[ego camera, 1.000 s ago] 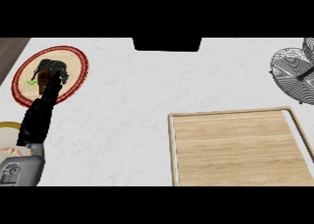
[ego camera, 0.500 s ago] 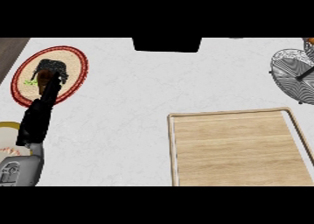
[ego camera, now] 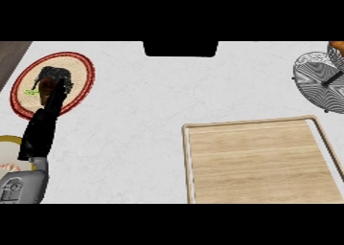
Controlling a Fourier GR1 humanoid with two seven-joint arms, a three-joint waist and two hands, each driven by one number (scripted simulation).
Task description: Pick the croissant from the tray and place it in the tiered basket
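Note:
The wooden tray [ego camera: 259,162] lies at the lower right and nothing shows on it. The wire tiered basket [ego camera: 323,81] stands at the far right edge, partly cut off. An orange-brown thing [ego camera: 342,48], perhaps the croissant, peeks in at the top right corner above the basket. My left hand [ego camera: 54,77] reaches far to the upper left and rests over a round red-rimmed mat [ego camera: 79,62]. It hides most of what lies there; a brown bit and a green speck show beside it. My right hand is out of view.
A yellow-rimmed plate [ego camera: 5,142] sits at the left edge beside my left forearm. A dark block [ego camera: 181,48] stands at the counter's back edge. Dark wood [ego camera: 5,57] borders the white counter at the upper left.
The view has shifted slightly, and the orange-brown thing has come into sight at the top right. My left hand stays over the red-rimmed mat.

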